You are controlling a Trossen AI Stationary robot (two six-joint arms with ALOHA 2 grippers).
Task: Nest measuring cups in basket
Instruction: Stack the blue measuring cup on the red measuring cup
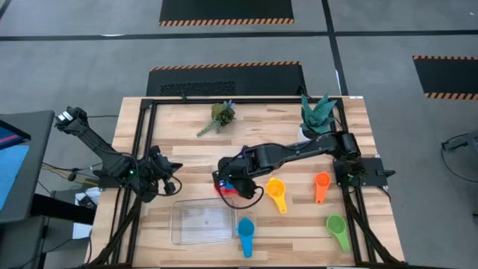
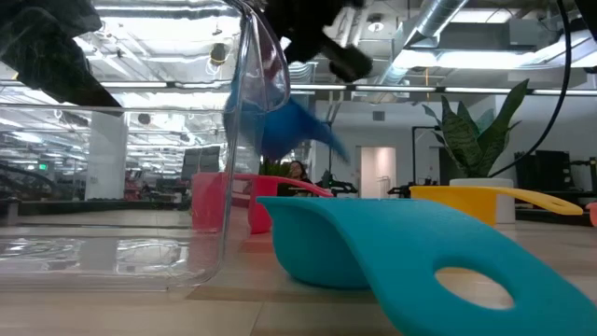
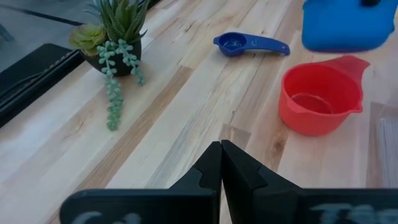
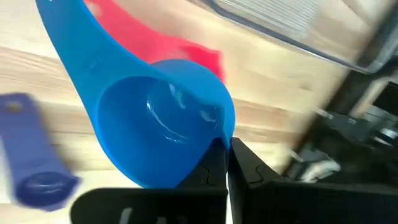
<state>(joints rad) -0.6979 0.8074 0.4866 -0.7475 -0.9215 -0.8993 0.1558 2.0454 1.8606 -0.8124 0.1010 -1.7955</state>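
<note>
My right gripper (image 4: 227,163) is shut on a blue measuring cup (image 4: 158,121), which hangs over a red measuring cup (image 3: 320,96) just beyond the far edge of the clear basket (image 1: 202,223). A small dark blue cup (image 3: 249,45) lies on the table past the red one. Light blue (image 1: 246,235), yellow (image 1: 276,192), orange (image 1: 321,187) and green (image 1: 337,229) cups lie on the table to the right of the basket. My left gripper (image 3: 221,168) is shut and holds nothing, off to the left of the basket. My right gripper pinches the blue cup's rim (image 4: 222,132) between its two fingers, on the side opposite the handle (image 4: 62,37). The fingers come slanting down from the table's right. The cup is lifted clear and tilted, above the red cup.
Two small potted plants (image 1: 220,116) (image 1: 317,112) stand near the table's far edge. The basket's near wall (image 2: 121,187) fills the left of the low view, with the light blue cup (image 2: 392,252) close beside it.
</note>
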